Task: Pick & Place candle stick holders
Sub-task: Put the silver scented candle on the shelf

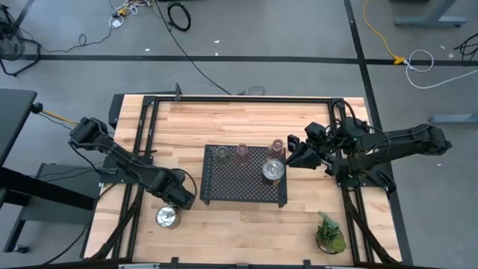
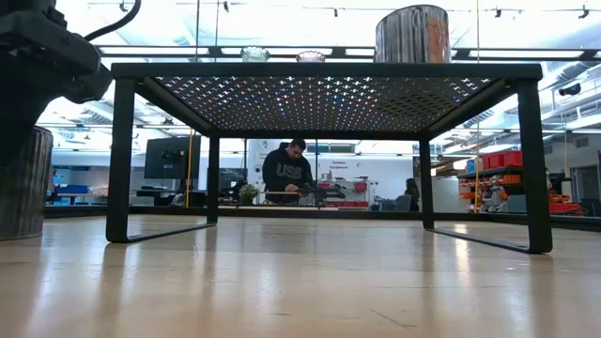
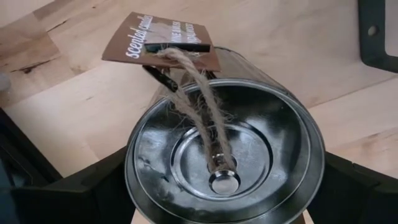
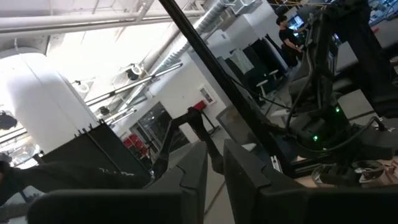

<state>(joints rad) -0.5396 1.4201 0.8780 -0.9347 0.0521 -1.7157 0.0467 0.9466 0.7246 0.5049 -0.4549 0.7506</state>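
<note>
Four holders seen set on black perforated tray; silver holder on desk straddled by wide left tool; right tool shut, empty.

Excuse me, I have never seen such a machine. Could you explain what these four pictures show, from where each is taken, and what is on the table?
It is a robot with two dark arms, each ending in a gripper. One picture looks down from above, one looks level across the table, and two come from cameras on the wrists.

On the wooden table stands a black perforated tray. It carries a silver holder and three glass cups. A potted plant sits near the corner.

The left gripper has its fingers around another silver holder with a paper tag. The right gripper, shut and empty, waits beside the tray.
</note>
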